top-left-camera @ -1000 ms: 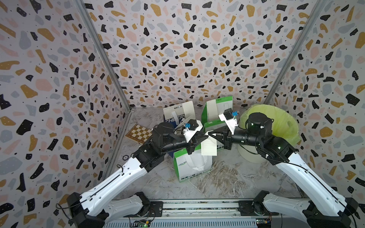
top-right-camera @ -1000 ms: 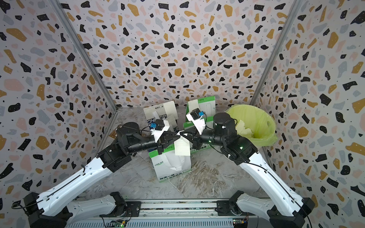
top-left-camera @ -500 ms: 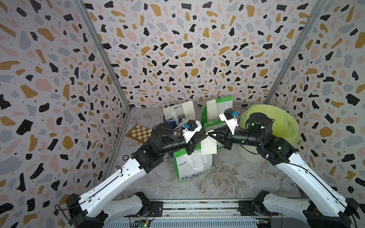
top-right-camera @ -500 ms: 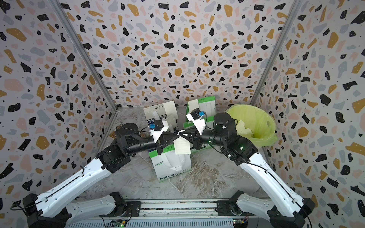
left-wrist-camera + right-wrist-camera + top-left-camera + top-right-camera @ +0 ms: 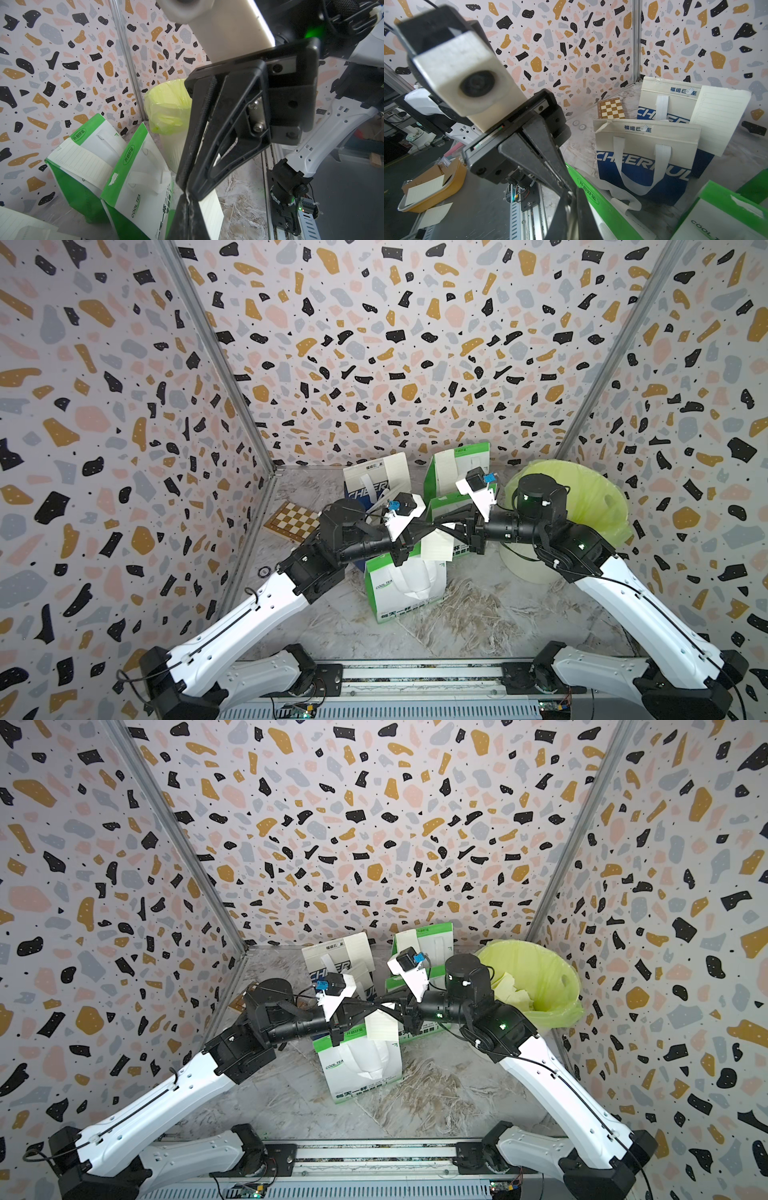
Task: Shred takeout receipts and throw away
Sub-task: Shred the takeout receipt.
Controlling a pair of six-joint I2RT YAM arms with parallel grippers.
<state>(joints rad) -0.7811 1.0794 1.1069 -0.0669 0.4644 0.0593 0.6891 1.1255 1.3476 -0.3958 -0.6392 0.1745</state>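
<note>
The receipt (image 5: 436, 546) hangs at frame centre, its top edge pinched by the left tool (image 5: 430, 526) and the right tool (image 5: 444, 526).

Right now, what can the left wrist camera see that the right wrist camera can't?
Only the left wrist view shows the yellow-green bin. Only the right wrist view shows the blue-and-white bags, the checkerboard and an orange tray. Both show green-and-white bags and the left gripper and right gripper meeting tip to tip on the receipt.
</note>
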